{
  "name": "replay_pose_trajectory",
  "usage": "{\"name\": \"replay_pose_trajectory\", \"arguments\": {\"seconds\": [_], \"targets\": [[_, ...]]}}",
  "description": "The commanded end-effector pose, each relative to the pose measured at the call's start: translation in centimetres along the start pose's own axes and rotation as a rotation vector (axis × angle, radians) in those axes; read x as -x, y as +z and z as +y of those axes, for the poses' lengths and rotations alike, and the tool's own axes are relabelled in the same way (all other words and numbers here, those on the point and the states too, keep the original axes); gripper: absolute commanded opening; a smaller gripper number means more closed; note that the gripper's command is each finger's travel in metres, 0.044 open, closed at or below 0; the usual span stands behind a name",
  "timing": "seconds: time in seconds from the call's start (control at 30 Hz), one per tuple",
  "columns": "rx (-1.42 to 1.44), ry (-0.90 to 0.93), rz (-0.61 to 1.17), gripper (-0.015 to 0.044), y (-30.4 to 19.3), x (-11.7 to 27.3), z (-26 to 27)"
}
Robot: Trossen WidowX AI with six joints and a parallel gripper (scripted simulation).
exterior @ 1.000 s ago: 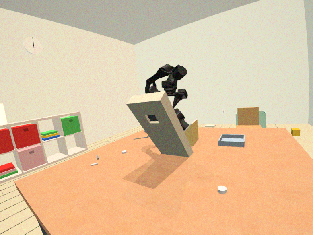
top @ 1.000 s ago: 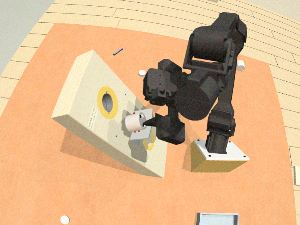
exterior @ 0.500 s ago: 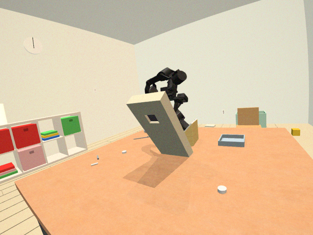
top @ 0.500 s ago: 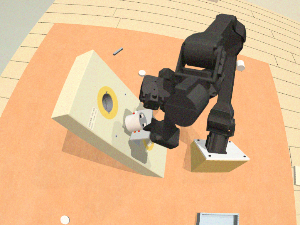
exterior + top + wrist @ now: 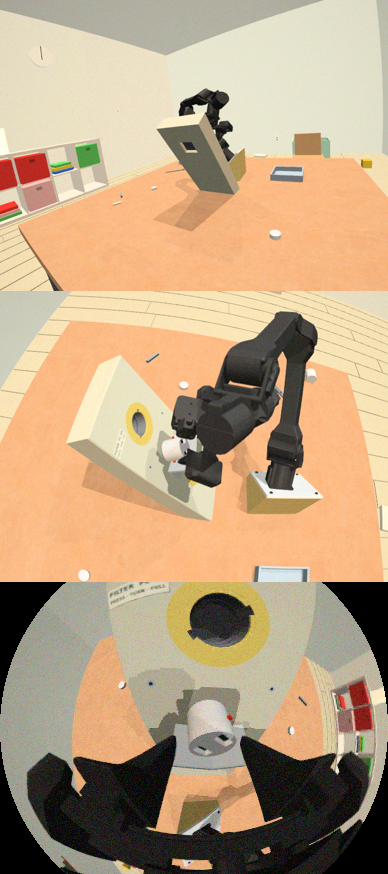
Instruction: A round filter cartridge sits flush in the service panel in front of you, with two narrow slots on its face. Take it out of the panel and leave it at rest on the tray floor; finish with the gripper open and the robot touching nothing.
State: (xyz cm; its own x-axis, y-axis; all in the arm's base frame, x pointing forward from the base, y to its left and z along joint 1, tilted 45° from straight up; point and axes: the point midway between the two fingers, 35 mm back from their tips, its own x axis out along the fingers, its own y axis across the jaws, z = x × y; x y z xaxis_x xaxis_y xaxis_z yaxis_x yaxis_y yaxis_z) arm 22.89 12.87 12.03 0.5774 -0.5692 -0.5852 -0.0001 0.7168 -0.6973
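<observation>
The white filter cartridge (image 5: 172, 449) (image 5: 205, 717) is out of its round socket and lies on the small grey ledge (image 5: 176, 467) (image 5: 225, 761) at the front of the tilted service panel (image 5: 106, 400) (image 5: 188, 169) (image 5: 135, 642). Its slotted grey face points away from the panel, towards my gripper, and small red tabs show at its side. The socket above, ringed in yellow (image 5: 128, 423) (image 5: 180, 622), is empty. My gripper (image 5: 209, 740) is open, with its fingertips on either side of the slotted end, and it holds nothing. Contact cannot be told. The blue-grey tray (image 5: 282, 567) (image 5: 287, 178) is empty where visible.
The arm's base block (image 5: 272, 507) stands right of the panel. White discs (image 5: 183, 385) (image 5: 84, 575) (image 5: 275, 234), a grey bar (image 5: 152, 357) and a white cylinder (image 5: 310, 375) lie around. The panel hides the cartridge in the exterior view.
</observation>
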Motion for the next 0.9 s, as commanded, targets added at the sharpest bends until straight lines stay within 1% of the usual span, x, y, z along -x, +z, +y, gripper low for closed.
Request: {"name": "replay_pose_trajectory", "arguments": {"seconds": [0.0,0.17,0.2,0.77,0.87], "targets": [[0.001,-0.002,-0.006,0.0305,0.01,-0.68,-0.16],[0.001,-0.004,-0.007,0.0305,-0.01,-1.36,-0.24],[-0.001,-0.002,-0.001,0.0298,-0.02,-0.94,-0.08],[-0.001,-0.002,-0.001,0.0185,-0.02,-0.94,-0.08],[-0.001,-0.002,-0.001,0.0106,-0.02,-0.94,-0.08]]}}
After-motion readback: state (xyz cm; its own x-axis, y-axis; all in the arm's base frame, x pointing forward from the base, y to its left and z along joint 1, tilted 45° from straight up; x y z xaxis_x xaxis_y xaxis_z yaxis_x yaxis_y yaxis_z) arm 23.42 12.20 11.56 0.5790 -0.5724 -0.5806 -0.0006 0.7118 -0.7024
